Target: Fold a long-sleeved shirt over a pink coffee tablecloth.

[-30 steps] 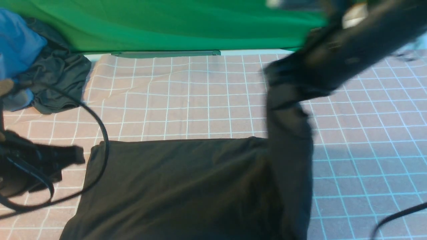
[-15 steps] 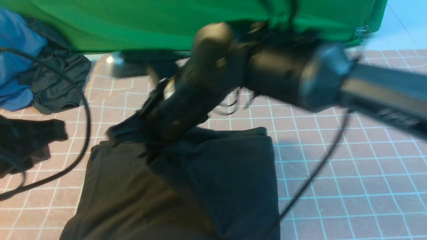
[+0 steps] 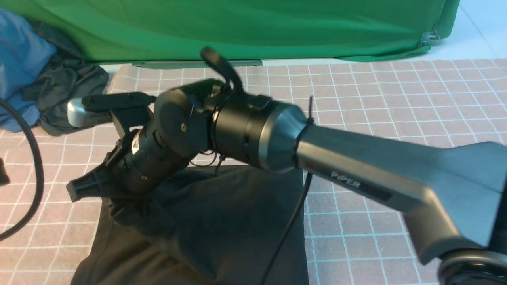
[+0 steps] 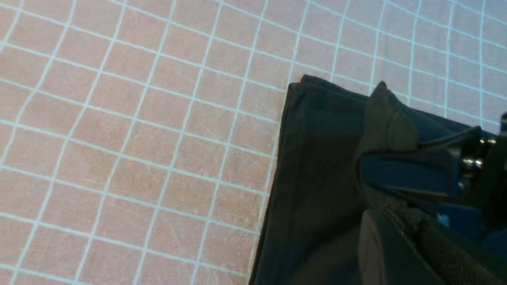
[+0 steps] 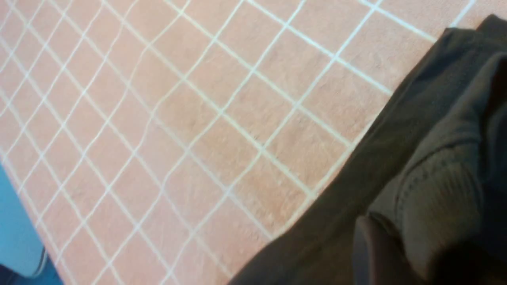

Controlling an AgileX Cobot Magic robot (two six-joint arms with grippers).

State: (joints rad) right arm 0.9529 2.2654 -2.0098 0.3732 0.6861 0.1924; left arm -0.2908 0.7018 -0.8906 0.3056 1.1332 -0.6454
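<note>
Shirt (image 3: pixel 222 221) on pink tablecloth (image 3: pixel 396 99); green backdrop (image 3: pixel 237 27).

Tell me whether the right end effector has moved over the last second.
Yes. Against the green cloth, the right end effector swept left and nearer, from beneath its right end to the left edge of the long-sleeved shirt.

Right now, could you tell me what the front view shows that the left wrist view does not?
Only the front view shows the green cloth, the blue garment, the grey garment and the right arm reaching across. Only the left wrist view shows a flat corner of the shirt on the tablecloth. Both show shirt, tablecloth and the right gripper slightly open at black fabric.
</note>
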